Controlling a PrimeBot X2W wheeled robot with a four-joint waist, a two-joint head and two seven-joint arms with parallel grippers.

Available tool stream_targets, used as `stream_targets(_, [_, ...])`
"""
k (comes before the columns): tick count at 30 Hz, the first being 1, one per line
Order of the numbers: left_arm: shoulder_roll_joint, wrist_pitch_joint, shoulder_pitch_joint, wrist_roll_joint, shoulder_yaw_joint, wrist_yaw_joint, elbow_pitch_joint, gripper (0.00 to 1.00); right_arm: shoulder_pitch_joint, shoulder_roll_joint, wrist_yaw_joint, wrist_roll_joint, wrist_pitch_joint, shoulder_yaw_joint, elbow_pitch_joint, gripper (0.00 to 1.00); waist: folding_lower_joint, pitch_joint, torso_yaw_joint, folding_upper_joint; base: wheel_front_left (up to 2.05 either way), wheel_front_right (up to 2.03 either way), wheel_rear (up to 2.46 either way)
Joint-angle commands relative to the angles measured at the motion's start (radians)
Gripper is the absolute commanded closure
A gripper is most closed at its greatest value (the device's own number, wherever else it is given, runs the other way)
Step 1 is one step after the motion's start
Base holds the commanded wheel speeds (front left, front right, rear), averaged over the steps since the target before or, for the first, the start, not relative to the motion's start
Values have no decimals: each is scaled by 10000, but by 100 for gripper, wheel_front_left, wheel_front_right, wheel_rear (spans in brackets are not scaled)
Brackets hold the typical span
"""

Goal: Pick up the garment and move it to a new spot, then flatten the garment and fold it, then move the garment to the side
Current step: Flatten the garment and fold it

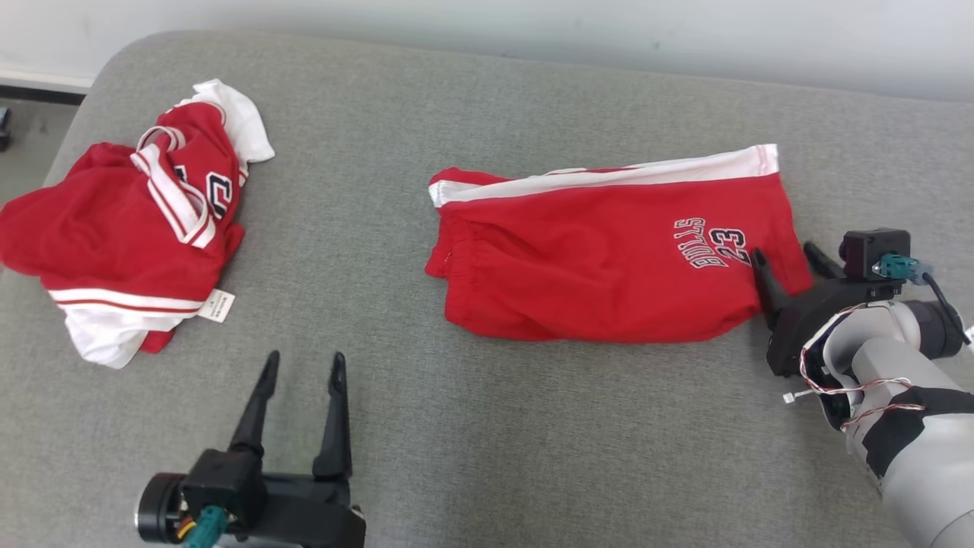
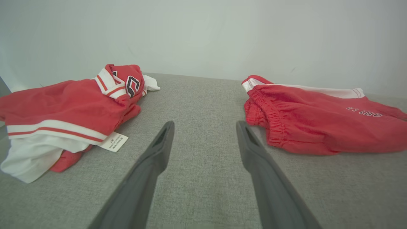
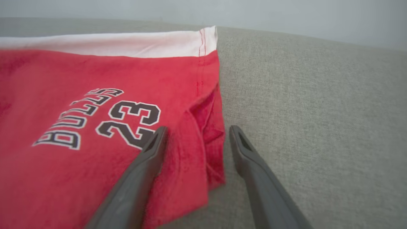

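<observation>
A grey woven-fabric surface (image 1: 487, 457) with a rounded far-left corner lies before a plain pale wall (image 1: 533, 23); a white baseboard (image 1: 38, 80) runs along its foot at left.

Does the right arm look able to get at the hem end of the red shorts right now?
Probably yes: the open right gripper straddles the hem corner of the red shorts, one finger over fabric, one over the grey surface, the hem fabric in between.

Bright, even light, faint shadows; wrist views bend at edges, foreground perhaps slightly soft.
</observation>
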Motion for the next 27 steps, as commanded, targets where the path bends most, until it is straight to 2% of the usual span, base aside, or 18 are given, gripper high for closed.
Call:
stream_targets(1, [-64,-22,151,85,3,-50,-48,0,7,102,-26,123,123,49,106,0,2,40,86,0,0,0,0])
stream_targets(3, [-80,-22,239,129,8,-75,-18,0,49,165,-26,201,440,96,271,2,2,29,127,0,0,0,0])
stream_targets(4, [-95,-22,257,141,10,-86,2,0,91,216,-26,250,573,133,295,58,2,19,141,0,0,0,0])
stream_targets(5, [-104,-22,265,136,13,-85,27,0,125,249,-26,264,655,185,289,82,2,-3,148,0,0,0,0])
stream_targets(6, [-107,-22,273,132,29,-73,49,0,149,266,-26,320,679,220,255,100,2,-30,141,0,0,0,0])
stream_targets(14, [-105,-23,702,-82,-32,77,317,0,407,248,-26,733,226,370,-215,100,2,-630,-225,0,0,0,0])
stream_targets(27, [-108,-23,1584,198,-21,-131,584,0,2778,-626,-27,1796,-313,622,-1848,100,2,-1817,-923,0,0,0,0])
